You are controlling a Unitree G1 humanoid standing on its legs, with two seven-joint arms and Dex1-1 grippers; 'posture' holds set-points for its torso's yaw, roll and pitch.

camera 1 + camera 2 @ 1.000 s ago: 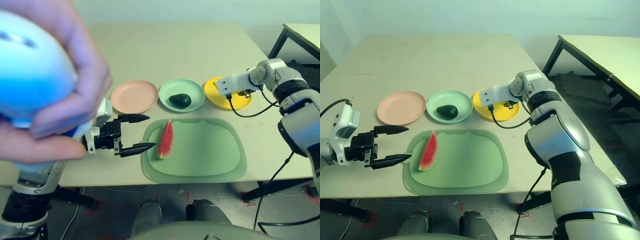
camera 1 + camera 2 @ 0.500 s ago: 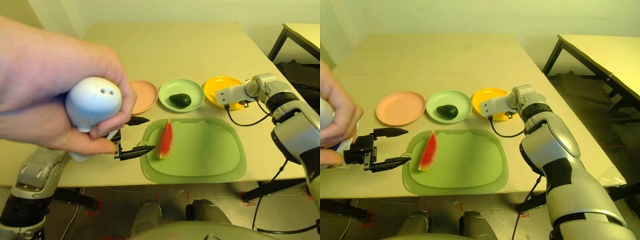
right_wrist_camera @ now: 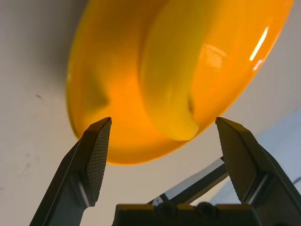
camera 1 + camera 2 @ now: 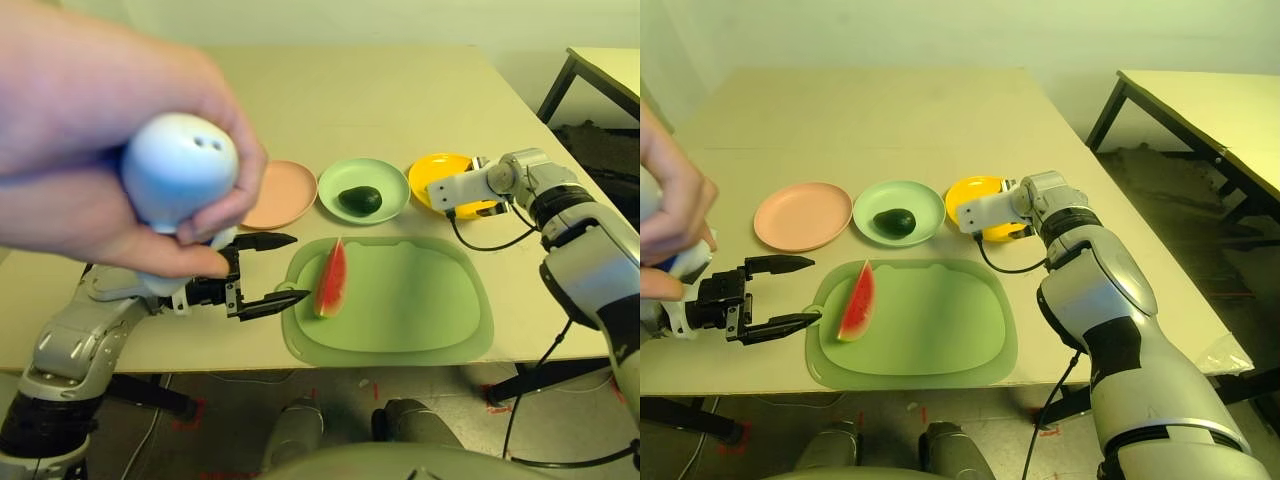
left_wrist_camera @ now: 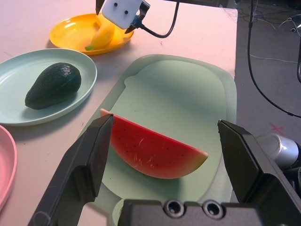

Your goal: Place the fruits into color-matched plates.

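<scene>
In the left eye view, a person's hand (image 4: 110, 150) fills the upper left of the frame; below it the left gripper (image 4: 268, 268) has its fingers spread beside the watermelon wedge (image 4: 332, 279) on the green mat (image 4: 420, 310). The avocado (image 4: 360, 200) lies in the mint green plate (image 4: 390, 178), the pink plate (image 4: 290, 190) left of it. The left wrist view shows the banana (image 5: 99, 37) in the yellow plate (image 5: 70, 35). In the right wrist view, the right gripper (image 3: 167, 146) stands agape before them.

Silver, rounded arm shells are showing, with black tapered fingers (image 5: 89, 165) on a black, two-screwed base; a black cable is looping in front of the white right wrist block (image 4: 458, 187).
</scene>
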